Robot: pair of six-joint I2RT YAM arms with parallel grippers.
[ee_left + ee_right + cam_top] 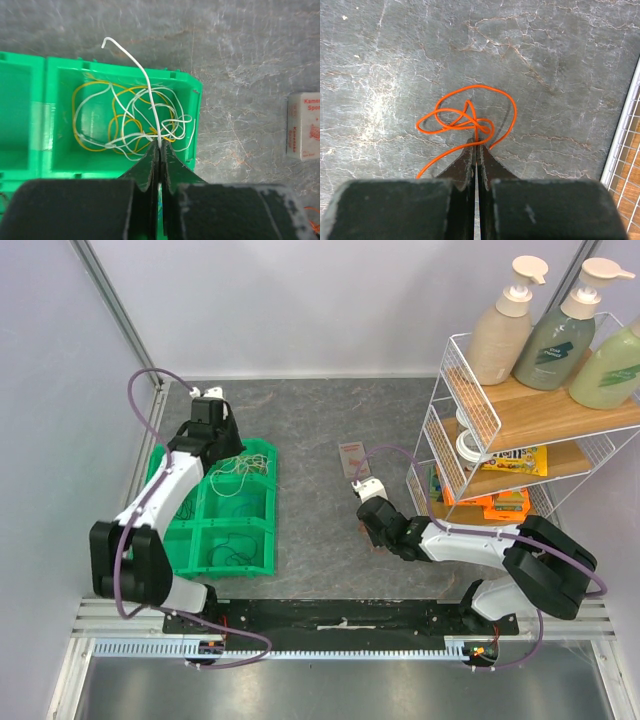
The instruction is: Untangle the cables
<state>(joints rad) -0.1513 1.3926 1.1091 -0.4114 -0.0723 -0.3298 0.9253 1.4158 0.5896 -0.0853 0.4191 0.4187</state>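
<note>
Two grippers are in view, both pressed together on a cable.

Left gripper (159,146): jaws closed, pinching a white cable (145,76) at their tips. From the pinch the cable rises in a curve to a free, hooked end over the far rim of the tray (198,117). Below the jaws, in the tray's far right compartment, white loops lie tangled with a yellow cable (76,97); the two cross at many places. I cannot tell whether the pinched strand belongs to those loops.

Right gripper (476,145): jaws closed, pinching an orange cable (470,89) where its loops cross. The cable spreads in several overlapping loops over the bare grey table (390,45), with one end trailing toward the near left. Whether the loops touch the table is unclear.

Dark cables (232,550) sit in the tray's near compartments, well apart from both grippers.

Beside the right arm stands a wire rack (452,390). A small box (304,125) lies on the table between tray and rack.
</note>
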